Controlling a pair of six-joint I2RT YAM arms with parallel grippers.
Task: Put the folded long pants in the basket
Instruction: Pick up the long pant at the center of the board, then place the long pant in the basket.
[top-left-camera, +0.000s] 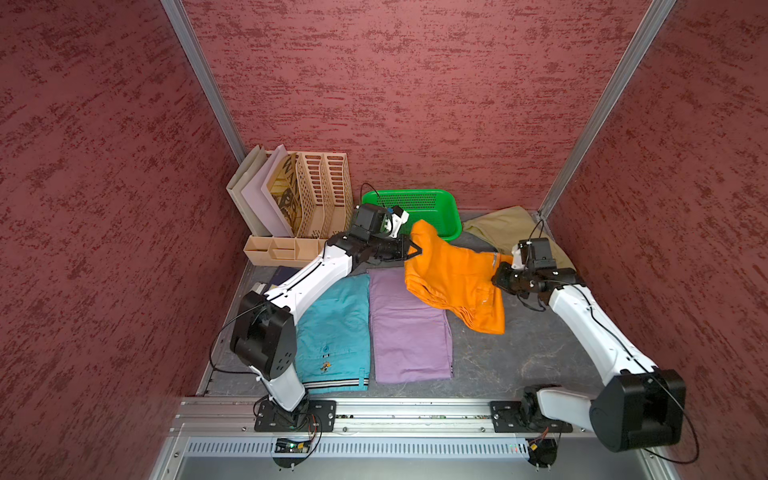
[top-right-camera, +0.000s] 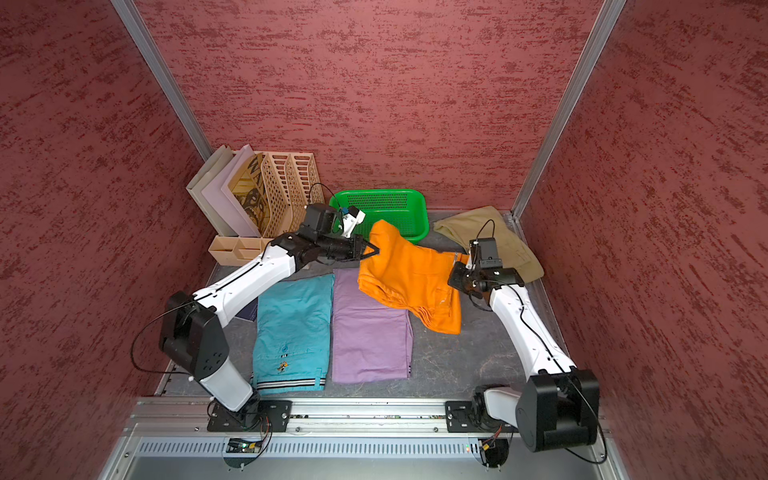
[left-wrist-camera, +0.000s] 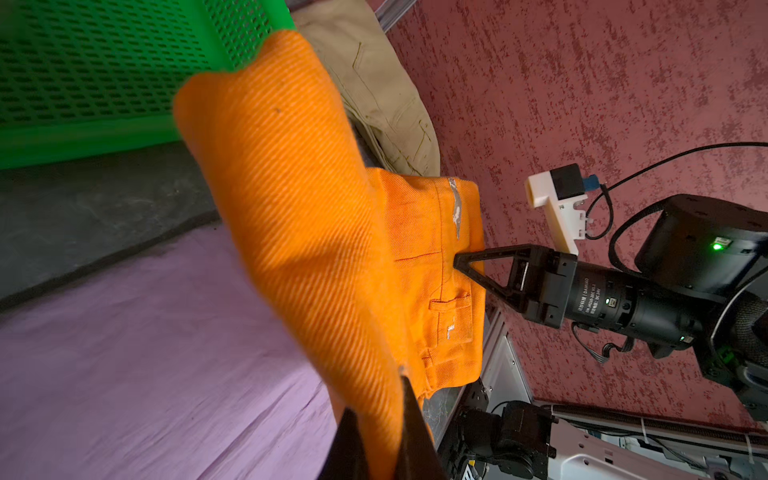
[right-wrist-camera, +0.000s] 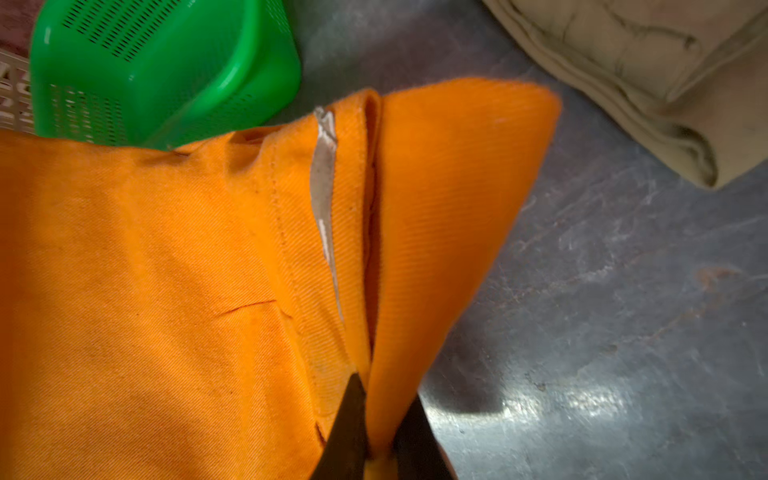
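Left end effector (top-left-camera: 417, 250) and right end effector (left-wrist-camera: 459, 264) both clenched the orange pants (top-left-camera: 453, 282) near the basket (top-left-camera: 452, 208); none of four pants was inside.

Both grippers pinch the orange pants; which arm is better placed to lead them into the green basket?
Probably left. The left gripper holds the orange pants right beside the basket at its front rim; the right gripper grips the waistband end, farther away.
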